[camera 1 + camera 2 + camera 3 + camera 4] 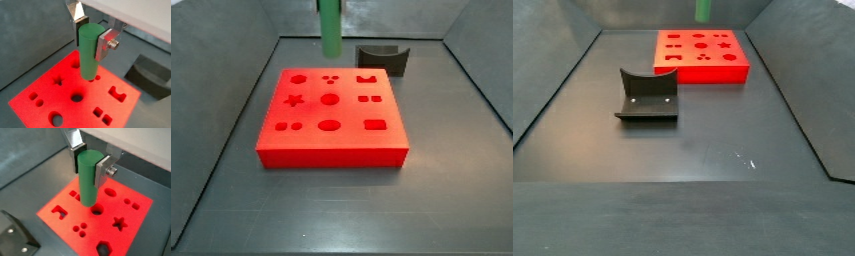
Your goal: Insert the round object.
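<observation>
Green round object (89, 50) clamped in end effector (91, 31), above red block (47, 92)

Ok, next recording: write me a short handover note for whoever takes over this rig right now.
Claw: shut on the long, slim green cylinder peg, held upright above the flat red block with shaped cutouts.
Peg: its lower end hangs well above the block's top; it has not entered a hole.
Dark grey block with a curved notch: on the floor, apart from the red block.
Done: peg grasped and carried over the block.
Left: line it up with the round hole, push it in, release.
</observation>
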Robot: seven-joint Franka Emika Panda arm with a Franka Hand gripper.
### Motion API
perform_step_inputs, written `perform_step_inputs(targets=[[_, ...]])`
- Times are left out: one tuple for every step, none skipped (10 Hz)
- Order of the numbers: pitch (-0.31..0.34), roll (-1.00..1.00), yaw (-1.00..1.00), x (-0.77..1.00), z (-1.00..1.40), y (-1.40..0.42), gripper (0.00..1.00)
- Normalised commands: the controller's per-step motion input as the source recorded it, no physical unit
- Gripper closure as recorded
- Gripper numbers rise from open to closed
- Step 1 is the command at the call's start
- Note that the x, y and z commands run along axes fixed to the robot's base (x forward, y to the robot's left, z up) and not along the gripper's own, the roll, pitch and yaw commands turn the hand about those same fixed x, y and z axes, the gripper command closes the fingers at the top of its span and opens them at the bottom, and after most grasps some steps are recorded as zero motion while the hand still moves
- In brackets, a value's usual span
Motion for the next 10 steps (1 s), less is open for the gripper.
perform_step_inputs(targets=[[0.031, -0.12, 0.00, 0.00, -0.29, 0.00, 1.00], [0.019, -0.04, 0.00, 0.00, -0.15, -0.01, 1.00], [0.026, 0.00, 0.00, 0.00, -0.21, -0.16, 1.00], [0.027, 0.00, 0.02, 0.00, -0.25, -0.22, 1.00], [0.000, 0.00, 0.07, 0.00, -0.37, -0.31, 1.00], [0.007, -0.01, 0.10, 0.00, -0.35, -0.24, 1.00], [0.000, 0.00, 0.00, 0.00, 0.00, 0.00, 1.00], [0.000, 0.00, 0.00, 0.00, -0.06, 0.00, 1.00], [-0.016, 0.02, 0.07, 0.07, -0.23, -0.13, 1.00], [-0.030, 0.05, 0.14, 0.22, -0.36, -0.20, 1.00]])
